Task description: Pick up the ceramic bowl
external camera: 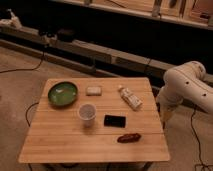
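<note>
The round, glossy green ceramic bowl (63, 94) sits mouth-up, with no long axis. The gripper (164, 119) hangs beside the wooden table (75, 145), fingers apart and empty.

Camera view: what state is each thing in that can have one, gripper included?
ceramic bowl: upright on the table, left rear, nothing touching it.
cup: upright, mouth up, near the table's middle.
bottle: lying on its side, right rear.
gripper: open, holding nothing, hanging beside the table's right edge.
</note>
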`<state>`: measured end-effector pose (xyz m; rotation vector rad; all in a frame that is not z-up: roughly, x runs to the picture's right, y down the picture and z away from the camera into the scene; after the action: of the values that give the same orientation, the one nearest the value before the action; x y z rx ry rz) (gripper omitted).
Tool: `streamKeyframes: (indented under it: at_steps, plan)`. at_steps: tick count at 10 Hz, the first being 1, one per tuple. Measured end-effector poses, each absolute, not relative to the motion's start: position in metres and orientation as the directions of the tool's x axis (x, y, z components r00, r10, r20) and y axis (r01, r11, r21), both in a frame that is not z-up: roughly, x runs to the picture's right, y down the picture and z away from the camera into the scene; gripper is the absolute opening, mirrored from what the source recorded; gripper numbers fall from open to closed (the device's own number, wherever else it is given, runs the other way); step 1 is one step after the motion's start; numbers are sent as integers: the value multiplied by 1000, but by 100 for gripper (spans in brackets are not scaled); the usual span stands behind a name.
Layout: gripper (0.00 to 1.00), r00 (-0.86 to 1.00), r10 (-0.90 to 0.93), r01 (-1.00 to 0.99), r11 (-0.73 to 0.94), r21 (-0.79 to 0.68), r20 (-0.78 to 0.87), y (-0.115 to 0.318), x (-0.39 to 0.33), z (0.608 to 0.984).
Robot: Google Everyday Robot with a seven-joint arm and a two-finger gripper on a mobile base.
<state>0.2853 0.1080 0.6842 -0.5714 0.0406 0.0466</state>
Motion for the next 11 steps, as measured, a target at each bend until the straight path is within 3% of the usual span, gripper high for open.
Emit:
streamKeyframes:
  at_steps: [9,11]
  plan:
    - [65,998,29,-51,842,-537,-49,106,286,685]
    - [65,998,-55,37,856,-515,-19,93,287,694]
